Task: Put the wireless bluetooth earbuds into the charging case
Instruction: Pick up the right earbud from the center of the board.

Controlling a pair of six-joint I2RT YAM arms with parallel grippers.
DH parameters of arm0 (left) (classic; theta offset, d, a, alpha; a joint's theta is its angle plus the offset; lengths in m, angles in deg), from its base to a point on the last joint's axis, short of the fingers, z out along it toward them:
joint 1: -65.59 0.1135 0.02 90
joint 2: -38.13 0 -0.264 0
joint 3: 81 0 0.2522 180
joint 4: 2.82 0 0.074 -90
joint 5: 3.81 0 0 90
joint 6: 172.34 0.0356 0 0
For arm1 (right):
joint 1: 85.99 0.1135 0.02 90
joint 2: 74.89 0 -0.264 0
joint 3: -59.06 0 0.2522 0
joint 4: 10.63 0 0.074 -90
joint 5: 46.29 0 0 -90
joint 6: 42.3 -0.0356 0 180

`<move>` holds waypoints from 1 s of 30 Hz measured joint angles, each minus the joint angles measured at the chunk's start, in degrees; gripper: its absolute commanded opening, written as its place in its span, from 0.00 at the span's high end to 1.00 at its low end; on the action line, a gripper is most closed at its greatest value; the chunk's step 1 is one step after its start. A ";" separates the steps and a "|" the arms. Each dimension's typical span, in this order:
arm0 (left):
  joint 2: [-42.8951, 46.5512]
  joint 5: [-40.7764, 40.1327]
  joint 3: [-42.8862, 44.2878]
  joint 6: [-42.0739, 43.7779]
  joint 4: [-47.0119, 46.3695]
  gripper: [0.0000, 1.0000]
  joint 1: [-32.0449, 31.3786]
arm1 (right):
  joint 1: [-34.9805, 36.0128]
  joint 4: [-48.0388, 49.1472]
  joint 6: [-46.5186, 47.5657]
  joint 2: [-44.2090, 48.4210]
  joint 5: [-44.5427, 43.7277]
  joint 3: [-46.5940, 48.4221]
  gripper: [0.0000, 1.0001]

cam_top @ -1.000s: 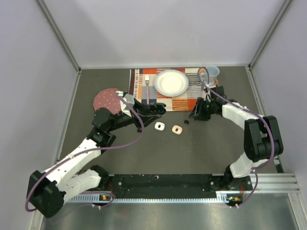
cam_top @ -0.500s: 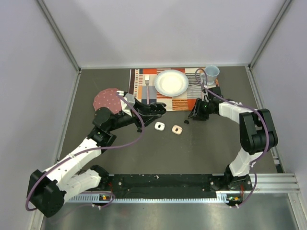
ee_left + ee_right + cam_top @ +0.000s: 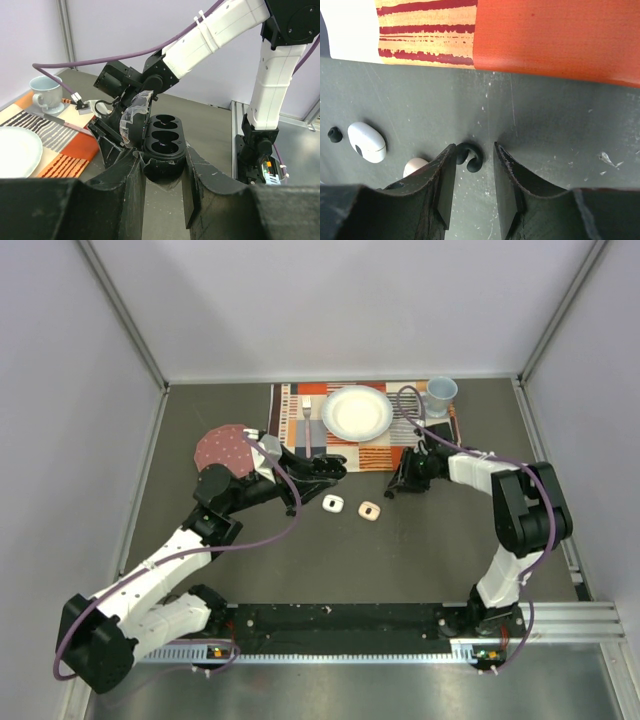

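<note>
From above, the left jaws hold a black plastic charging case [image 3: 322, 468] beside the striped placemat [image 3: 375, 455]. The left wrist view shows them pinching its base, round wells showing. Under the right wrist, a tiny black C-shaped earbud [image 3: 469, 156] lies on the bench [image 3: 545, 125] between jaws spread slightly; probably light, hard, slippery, best pinched across its body.
</note>
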 measured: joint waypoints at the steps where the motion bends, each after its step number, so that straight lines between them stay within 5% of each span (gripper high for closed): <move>1: 0.00 -0.02 0.00 0.00 0.00 1.00 0.00 | 0.15 0.04 0.04 0.00 -0.17 0.00 0.65; 30: -1.14 0.22 0.00 -0.87 0.09 1.00 0.00 | 2.21 2.69 1.84 1.60 -3.43 -2.51 0.73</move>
